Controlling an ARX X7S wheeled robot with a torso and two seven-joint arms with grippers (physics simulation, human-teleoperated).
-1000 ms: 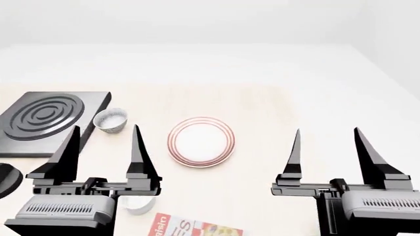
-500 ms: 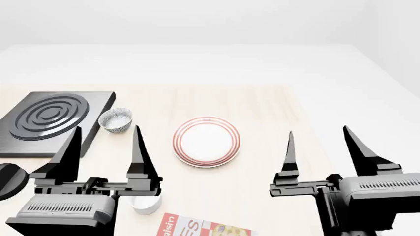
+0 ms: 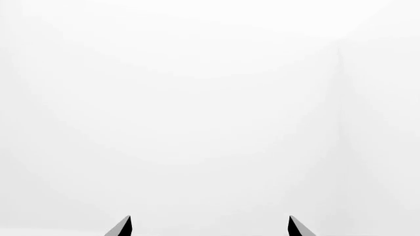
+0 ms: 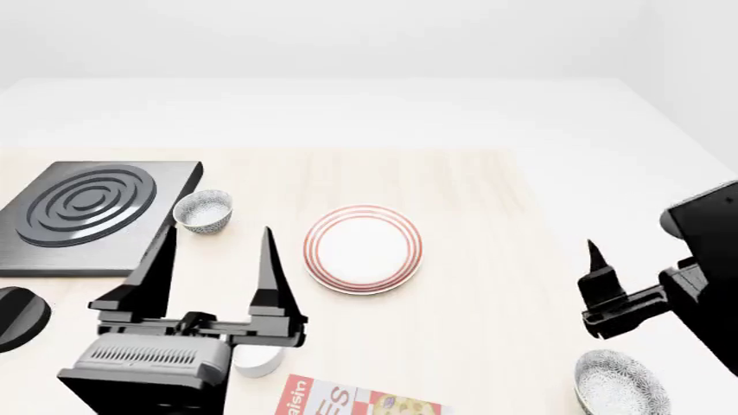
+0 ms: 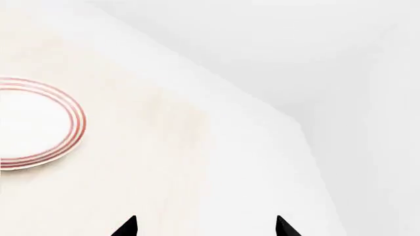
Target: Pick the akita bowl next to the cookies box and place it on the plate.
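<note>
The grey-and-white speckled akita bowl (image 4: 620, 385) sits at the pale bench's (image 4: 485, 207) near right, to the right of the red-and-white cookies box (image 4: 359, 403). My right hand (image 5: 205, 227) and left hand (image 4: 219, 246) are spread wide and empty. I might grab its look-alike twin bowl (image 4: 203, 210) by mistake, or clip the rim and tip it.

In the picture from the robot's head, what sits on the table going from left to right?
Black ringed slab → speckled bowl beside it → red-ringed plate → second speckled bowl at the near right.
</note>
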